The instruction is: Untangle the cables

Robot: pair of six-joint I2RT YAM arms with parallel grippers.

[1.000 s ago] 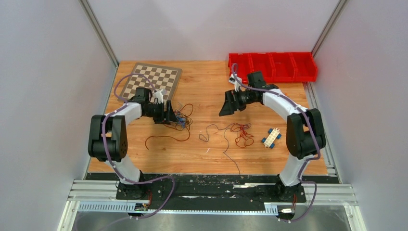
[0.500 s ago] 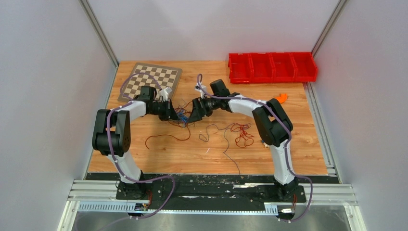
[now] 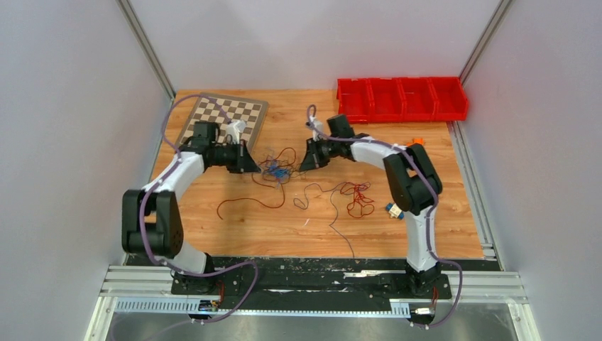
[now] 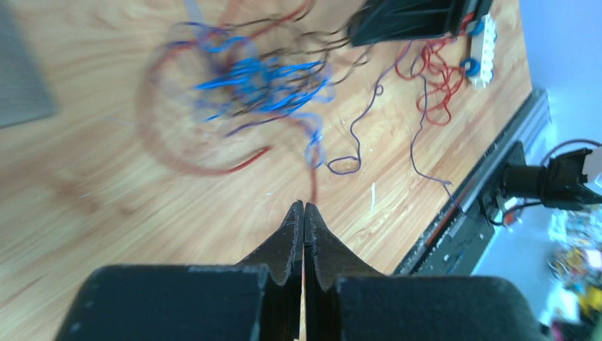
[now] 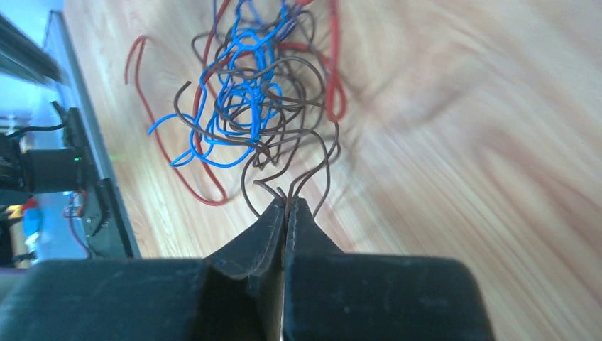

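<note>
A tangle of blue, brown and red cables point(image 3: 277, 170) lies mid-table between my two grippers. My left gripper point(image 3: 253, 168) is just left of it, shut, with a blurred red cable point(image 4: 313, 186) lying on the table beyond its tip point(image 4: 304, 206). The blue knot point(image 4: 263, 78) sits beyond those fingers. My right gripper point(image 3: 305, 166) stands right of the tangle, shut on a dark brown cable point(image 5: 312, 174) at its tip point(image 5: 287, 204); the blue and brown loops point(image 5: 241, 92) hang ahead of it. A separate red bundle point(image 3: 359, 199) and a long dark cable point(image 3: 332, 209) lie nearer the front.
A chessboard point(image 3: 231, 117) lies at the back left and a row of red bins point(image 3: 402, 98) at the back right. A blue-and-white toy block point(image 3: 392, 210) sits beside the right arm, and a small orange object point(image 3: 417, 141) behind it.
Both grippers have closed. The right arm swung left to the tangle and then drew back a little to the right; the left gripper rose. The tangle is spread out between them.
</note>
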